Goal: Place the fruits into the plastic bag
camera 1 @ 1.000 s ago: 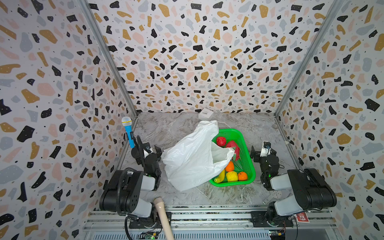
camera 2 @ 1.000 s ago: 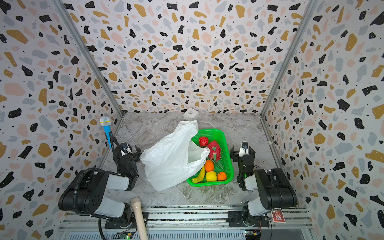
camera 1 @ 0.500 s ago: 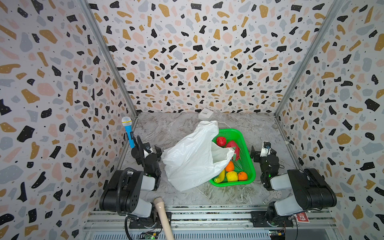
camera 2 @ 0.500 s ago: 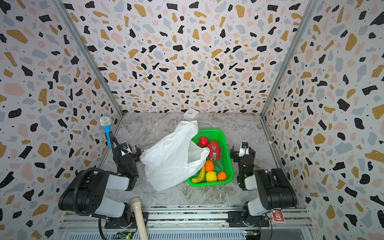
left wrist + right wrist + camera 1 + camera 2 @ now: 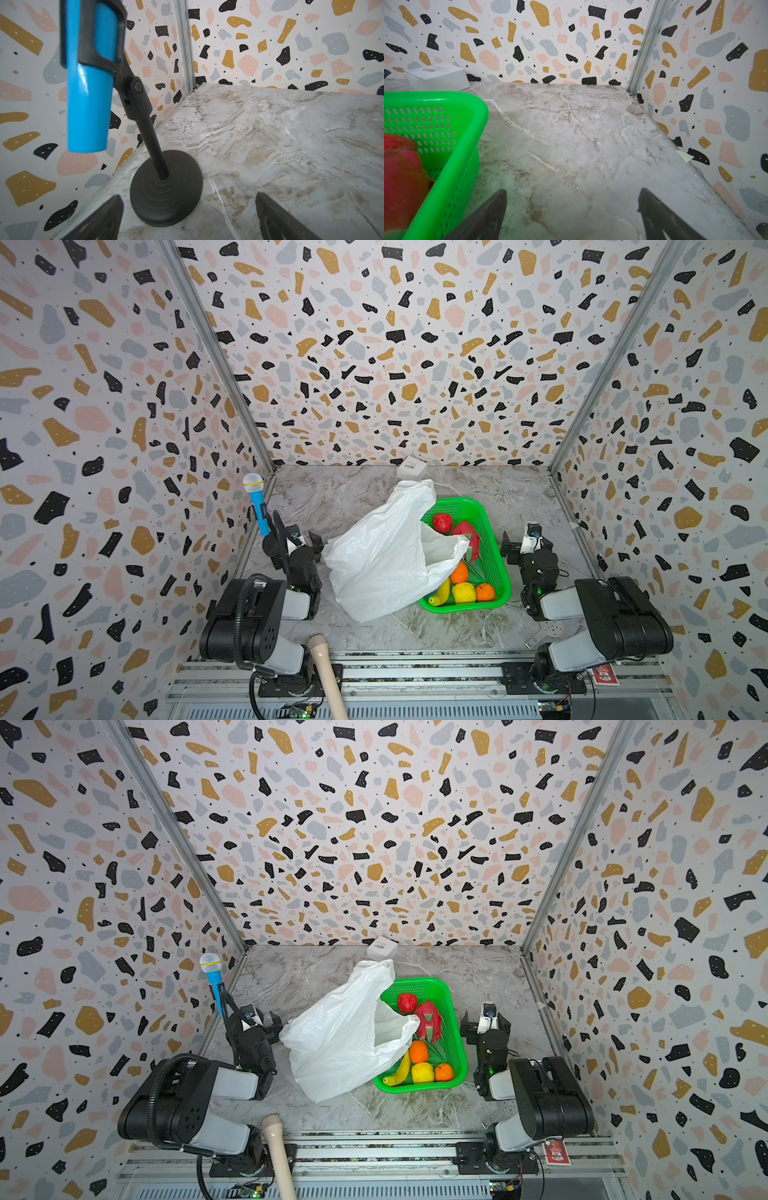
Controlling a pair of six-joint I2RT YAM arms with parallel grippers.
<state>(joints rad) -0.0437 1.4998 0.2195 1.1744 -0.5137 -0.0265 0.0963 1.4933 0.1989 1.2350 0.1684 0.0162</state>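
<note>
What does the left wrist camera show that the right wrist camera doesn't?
Only the left wrist view: a blue microphone on a black stand. Only the right wrist view: the green basket with a red fruit in it, and a white box. Both: marble tabletop, speckled walls, and an open, empty left gripper or right gripper.

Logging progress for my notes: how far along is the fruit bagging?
Done: nothing; the banana, lemon, oranges and red ball all lie in the green basket, none visibly in the plastic bag. In hand: nothing; left hand and right hand both open, empty. Left: every fruit.
</note>
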